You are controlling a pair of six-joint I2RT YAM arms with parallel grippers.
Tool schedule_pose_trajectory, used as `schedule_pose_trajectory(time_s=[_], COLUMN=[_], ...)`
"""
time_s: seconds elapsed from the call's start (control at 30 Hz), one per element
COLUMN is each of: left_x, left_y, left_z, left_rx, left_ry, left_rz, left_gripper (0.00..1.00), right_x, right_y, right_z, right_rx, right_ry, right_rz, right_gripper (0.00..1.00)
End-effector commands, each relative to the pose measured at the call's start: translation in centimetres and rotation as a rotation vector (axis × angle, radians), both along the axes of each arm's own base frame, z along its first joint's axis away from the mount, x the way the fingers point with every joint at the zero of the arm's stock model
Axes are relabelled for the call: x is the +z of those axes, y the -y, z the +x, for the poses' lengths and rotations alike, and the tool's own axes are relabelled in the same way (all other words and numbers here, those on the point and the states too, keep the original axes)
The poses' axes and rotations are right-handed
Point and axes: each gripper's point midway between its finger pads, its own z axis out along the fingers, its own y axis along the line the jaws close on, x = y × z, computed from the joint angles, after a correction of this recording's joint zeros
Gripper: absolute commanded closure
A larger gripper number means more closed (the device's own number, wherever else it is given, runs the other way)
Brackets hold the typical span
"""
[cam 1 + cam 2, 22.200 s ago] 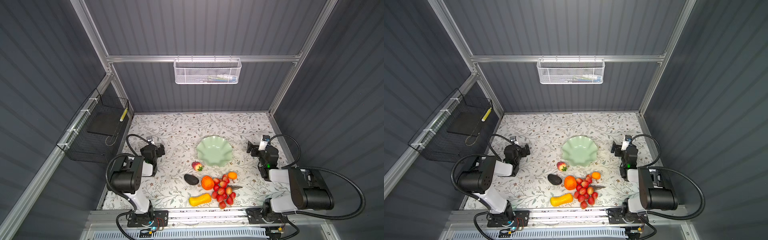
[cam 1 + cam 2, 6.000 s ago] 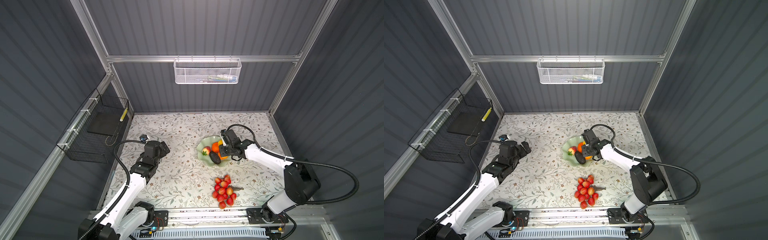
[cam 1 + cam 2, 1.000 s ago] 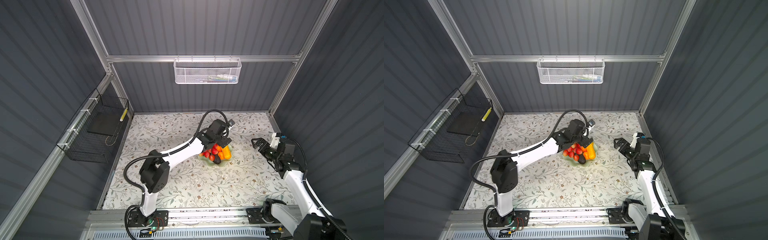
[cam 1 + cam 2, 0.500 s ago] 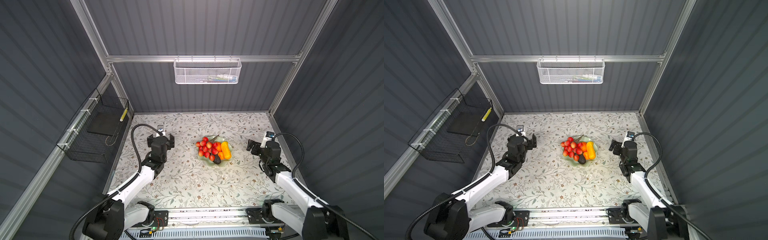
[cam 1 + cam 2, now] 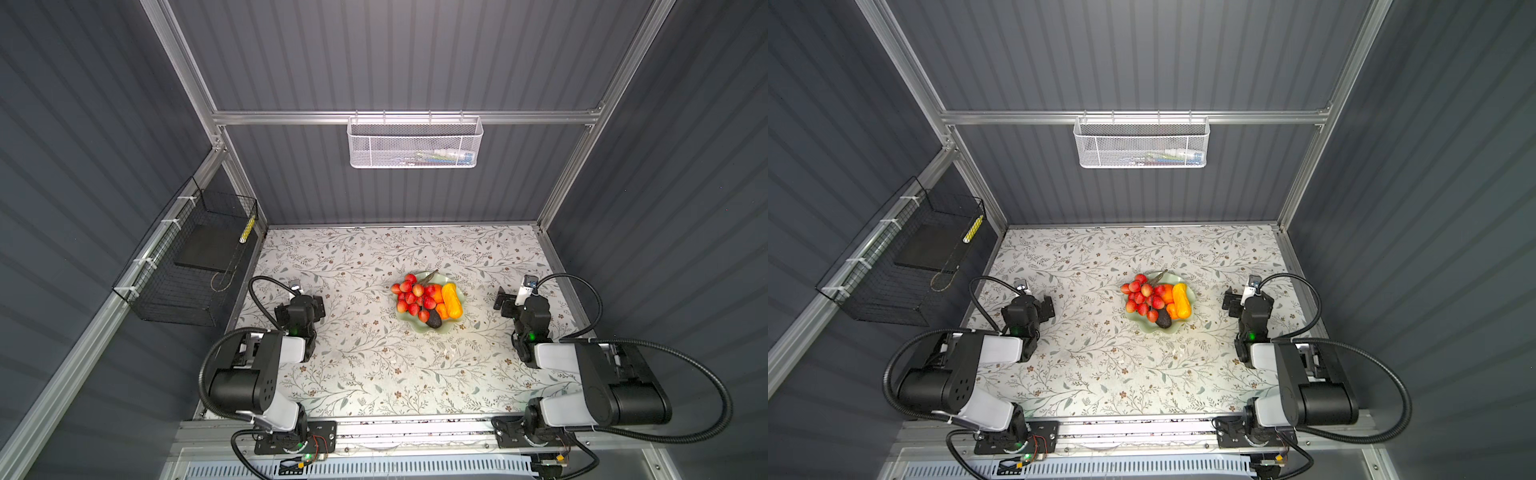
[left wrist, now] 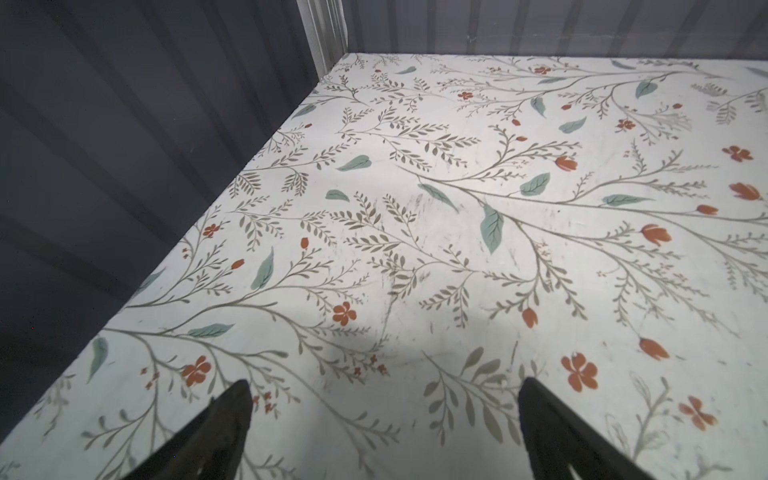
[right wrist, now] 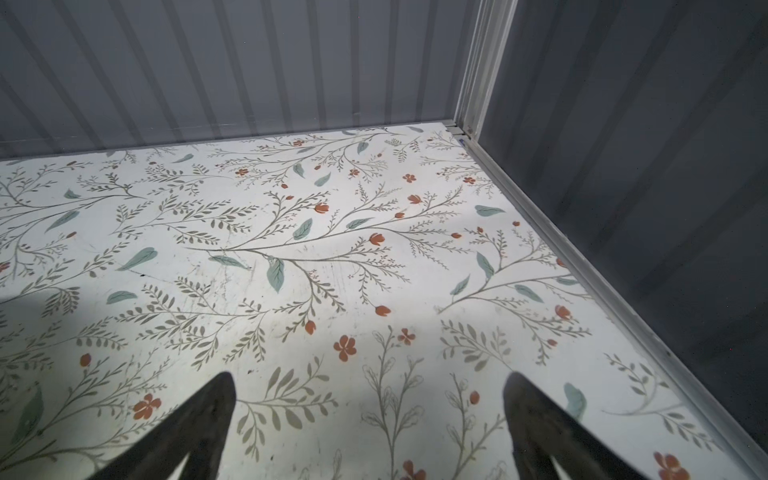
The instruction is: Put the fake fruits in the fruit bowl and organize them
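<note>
We see the fruits [image 5: 415, 297] piled in the bowl [image 5: 409, 325] at mid-counter [image 5: 374, 365], while our left fingers [image 6: 216, 436] and right fingers [image 7: 540, 428] hang spread wide, empty, well apart from it.

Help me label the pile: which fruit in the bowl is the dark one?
The avocado, at the bowl's near edge. The berries are red, the oranges orange, the gourd yellow-orange.

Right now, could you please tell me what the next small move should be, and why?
Probably just hold position: the fake fruits all appear to lie in the fruit bowl, and the left gripper and right gripper are open and empty.
</note>
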Motion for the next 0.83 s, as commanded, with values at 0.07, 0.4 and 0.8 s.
schedule_pose_trajectory(time_s=[0.07,0.4,0.8], left_x=[0.7,0.3,0.3], left_y=[0.8,1.0,1.0], left_z=[2.4,3.0,2.9], left_rx=[-0.057,-0.061,-0.059], left_ry=[0.081,0.054,0.055], left_rz=[-0.012,0.0,0.002], left_gripper=[0.0,0.0,0.0], right_x=[2.2,2.1,2.0], right_y=[-0.8,0.9,0.8], right_z=[0.9,1.0,1.3], right_rx=[0.059,-0.042,-0.016], right_ry=[0.087,0.081,0.065], right_rz=[-0.014,0.003,0.026], right_gripper=[0.01,0.01,0.01])
